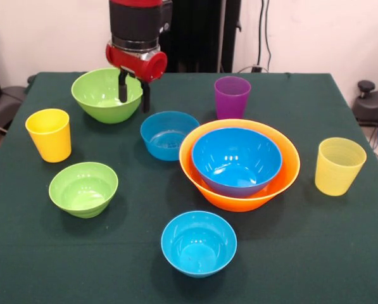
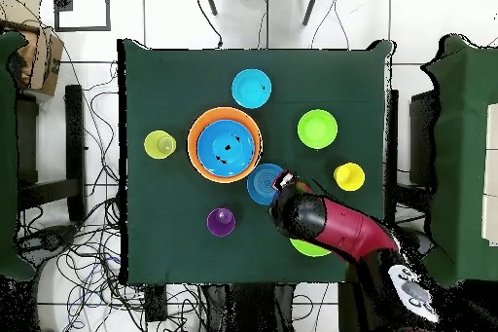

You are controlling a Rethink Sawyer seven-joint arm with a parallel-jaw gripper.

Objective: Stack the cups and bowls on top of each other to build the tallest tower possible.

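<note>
At the desk's middle stands the tower point(image 1: 239, 166), so far only the large blue bowl point(image 1: 237, 159) nested in the orange bowl point(image 1: 290, 170); the blue one sits a little off centre, towards the orange rim on the picture's left in the front view, and nothing else lies in either. Everything else is loose and empty: the medium green bowl point(image 1: 103, 94) at the far side; a small blue bowl point(image 1: 168, 134) just beside the orange rim; the purple cup point(image 1: 232, 96) behind the tower; another small blue bowl point(image 1: 198, 242) and the small green bowl point(image 1: 83, 188) nearer the camera; the yellow cup point(image 1: 49, 134) and the ribbed pale cup point(image 1: 338, 166) well apart at either side. The gripper point(image 1: 133, 90) hangs with its fingers parted and empty near the medium green bowl, both fingers outside it; judging by size order, this bowl should go on next. To do it well, pinch the wall squarely, lift clear of the neighbouring small blue bowl, and lower it centred and level into the large blue bowl; a tilted seat would weaken all later layers.
</note>
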